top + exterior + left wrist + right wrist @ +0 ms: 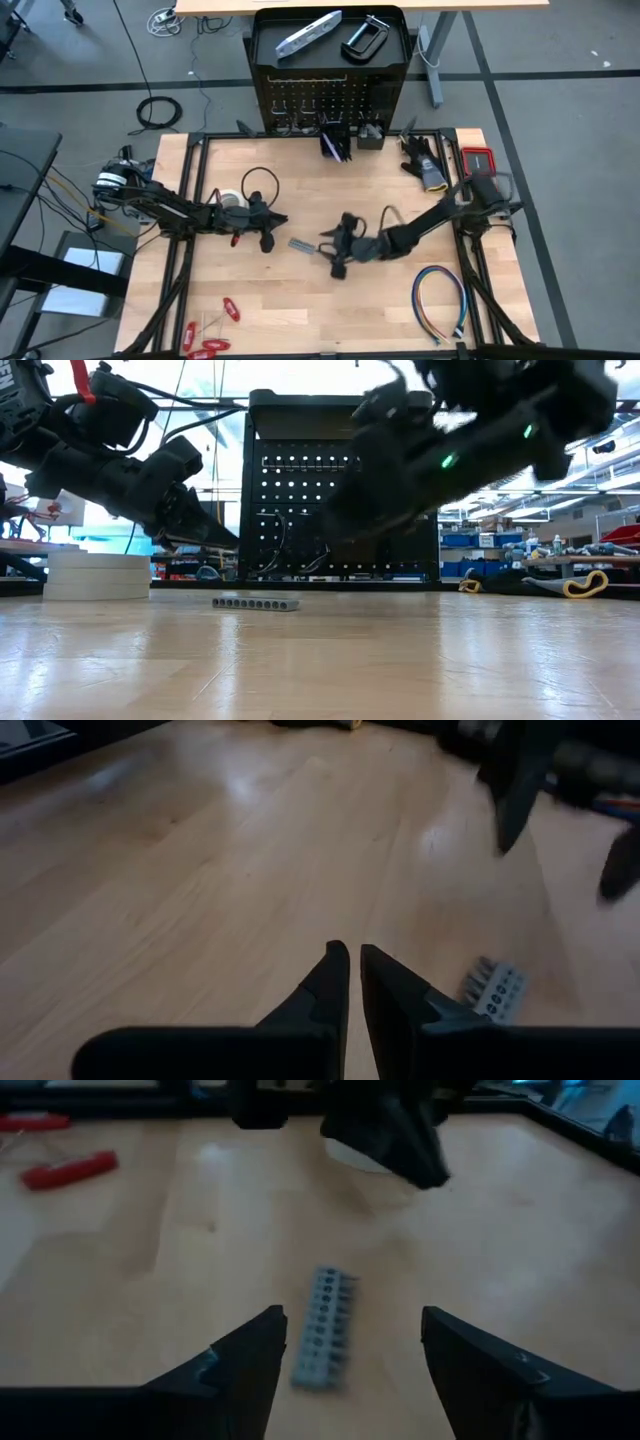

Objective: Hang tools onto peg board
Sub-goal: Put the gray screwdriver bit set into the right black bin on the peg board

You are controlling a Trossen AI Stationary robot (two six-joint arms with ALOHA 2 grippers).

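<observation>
A grey metal piece with a row of holes (302, 244) (255, 603) lies flat on the wooden table near its middle. My right gripper (328, 253) (352, 1320) stands open just right of it, fingers level with the piece's near end (322, 1330), which lies ahead between them, untouched. My left gripper (272, 238) (355, 952) hovers shut and empty just left of the piece (495, 990). The peg board (330, 100) stands upright at the table's far edge. A silver bar tool (308, 33) and a black C-clamp (365, 38) lie on its tray top.
White tape rolls (232, 200) (98, 575) and a black cable loop (258, 185) lie behind my left arm. Red-handled tools (210, 335) sit at the near left, a multicoloured wire loop (440, 300) at the near right, a red case (478, 160) at the far right.
</observation>
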